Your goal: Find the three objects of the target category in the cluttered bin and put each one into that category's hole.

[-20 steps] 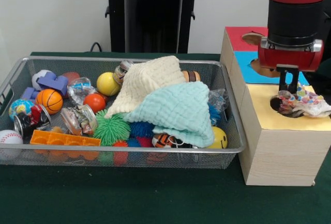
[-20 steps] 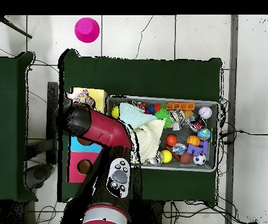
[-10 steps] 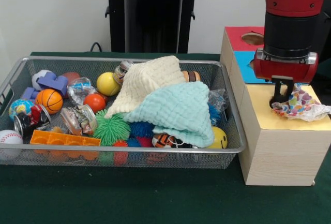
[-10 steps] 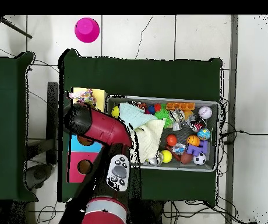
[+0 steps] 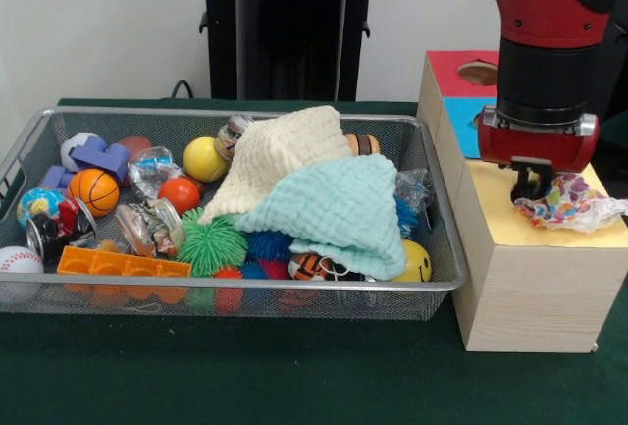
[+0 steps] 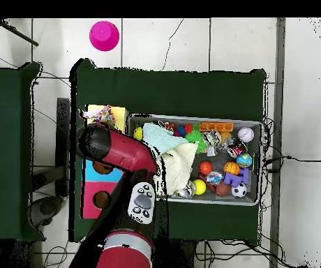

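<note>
A wrinkly clear plastic wad (image 5: pixel 571 203) with coloured bits lies on the yellow top (image 5: pixel 535 234) of the nearest wooden box and with my gripper mostly covers the hole, whose dark edge still shows. My gripper (image 5: pixel 531 185) hangs just above the wad's left end, close to it or touching it. Two more clear wads, one at the left (image 5: pixel 153 171) and one by the right wall (image 5: pixel 415 188), lie in the wire bin (image 5: pixel 235 286). In the overhead view the wad (image 6: pixel 102 114) lies on the yellow top (image 6: pixel 118 114), and the red arm (image 6: pixel 114 150) hides the gripper.
The bin also holds a cream cloth (image 5: pixel 285 150), a mint cloth (image 5: pixel 339 209), balls, spiky rubber balls, cans and toy blocks. The blue-topped box (image 5: pixel 459 116) and the red-topped box (image 5: pixel 449 67) stand behind the yellow one. A magenta cup (image 6: pixel 104 35) stands on the floor.
The gripper has sunk a little and shifted left, away from the wad's middle. The dark hole beside the wad now shows only at its edge; the wad and the gripper mostly cover it.
</note>
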